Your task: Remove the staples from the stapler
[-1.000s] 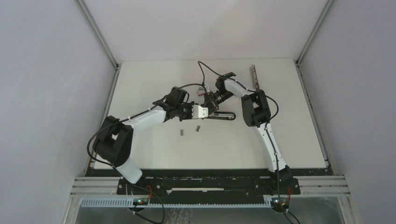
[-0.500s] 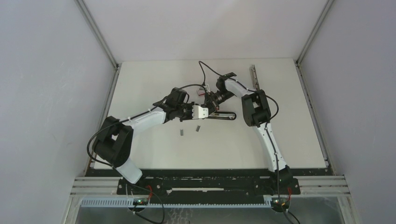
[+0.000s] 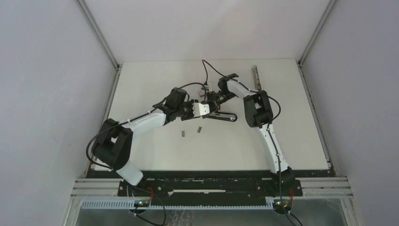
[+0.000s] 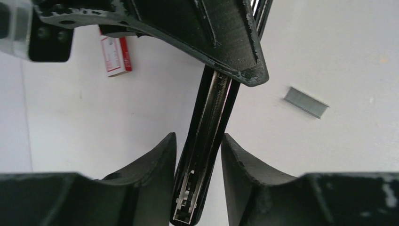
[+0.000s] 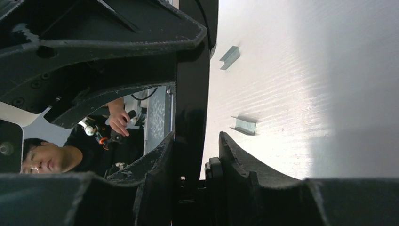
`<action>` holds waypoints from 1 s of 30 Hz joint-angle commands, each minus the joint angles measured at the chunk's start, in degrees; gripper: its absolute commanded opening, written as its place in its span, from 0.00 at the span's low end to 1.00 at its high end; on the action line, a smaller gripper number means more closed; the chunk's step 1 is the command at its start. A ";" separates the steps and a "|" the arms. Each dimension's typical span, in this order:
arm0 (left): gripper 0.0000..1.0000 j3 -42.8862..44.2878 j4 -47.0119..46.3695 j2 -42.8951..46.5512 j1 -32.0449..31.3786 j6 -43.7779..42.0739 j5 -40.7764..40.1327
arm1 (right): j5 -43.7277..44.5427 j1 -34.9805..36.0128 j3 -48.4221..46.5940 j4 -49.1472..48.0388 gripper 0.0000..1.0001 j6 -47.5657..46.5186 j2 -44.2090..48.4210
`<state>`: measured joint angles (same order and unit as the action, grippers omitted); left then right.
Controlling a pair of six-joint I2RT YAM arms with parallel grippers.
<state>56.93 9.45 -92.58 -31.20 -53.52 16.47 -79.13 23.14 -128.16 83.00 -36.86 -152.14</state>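
Observation:
The black stapler (image 3: pixel 225 117) lies open at mid table, its metal magazine channel showing in the left wrist view (image 4: pixel 212 106). My left gripper (image 3: pixel 203 109) is opening around its near end; its fingers (image 4: pixel 155 162) straddle the channel. My right gripper (image 3: pixel 214 100) is shut on the stapler's black body (image 5: pixel 190 94) from the far side. Two short grey staple strips (image 3: pixel 182 133) (image 3: pixel 199 128) lie loose on the table in front of the grippers. One shows in the left wrist view (image 4: pixel 307 102), both in the right wrist view (image 5: pixel 229 57) (image 5: pixel 245 125).
A small red-and-white box (image 3: pixel 202 93) (image 4: pixel 114 54) lies just behind the grippers. A long grey metal rail (image 3: pixel 256 77) lies at the back right. The two wrists are close together over the stapler.
My left gripper and the stapler's near end have shifted slightly towards the back. The right gripper has barely moved. The loose staple strips lie where they were.

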 commanded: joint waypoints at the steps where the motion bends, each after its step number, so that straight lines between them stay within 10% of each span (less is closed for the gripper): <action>1: 0.46 -0.59 -7.64 3.66 0.35 2.61 -2.23 | -2.54 -0.27 0.41 -3.21 0.00 5.92 3.42; 12: 0.78 -0.80 -6.35 3.70 0.42 3.27 -1.93 | -1.44 -0.14 0.54 -4.27 0.00 6.80 4.69; 14: 0.99 -1.11 -5.96 4.39 0.42 3.45 -1.51 | -0.76 -0.19 0.57 -4.77 0.00 7.13 4.93; 30: 1.00 -4.94 -1.54 16.99 6.66 11.22 0.89 | 14.72 -0.17 8.56 -21.47 0.00 14.82 13.05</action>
<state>54.61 7.20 -80.75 -27.35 -45.47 16.32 -67.99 22.74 -121.01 68.42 -26.44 -146.76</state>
